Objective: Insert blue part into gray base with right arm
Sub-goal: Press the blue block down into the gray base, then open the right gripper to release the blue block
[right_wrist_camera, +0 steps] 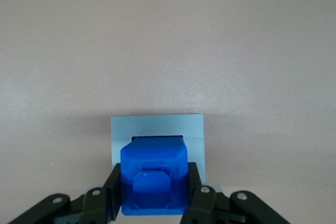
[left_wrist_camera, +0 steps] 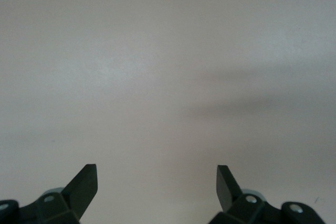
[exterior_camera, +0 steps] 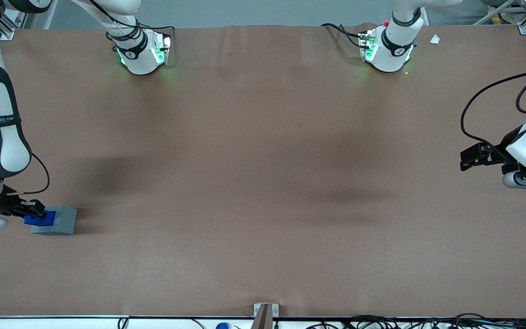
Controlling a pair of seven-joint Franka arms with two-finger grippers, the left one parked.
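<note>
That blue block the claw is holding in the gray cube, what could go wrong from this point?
The gripper is shut on the blue part, which sits in the gray base's socket at the working arm's end of the table.

1. The dark socket edge shows only as a thin strip past the part, so a slightly off-line push might catch the rim and jam.
2. The base lies loose on the table, so a crooked push could slide or tip it.

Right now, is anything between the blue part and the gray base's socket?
Nothing visible. The gripper is shut on the blue part, which sits in the gray base's socket at the working arm's end of the table.
</note>
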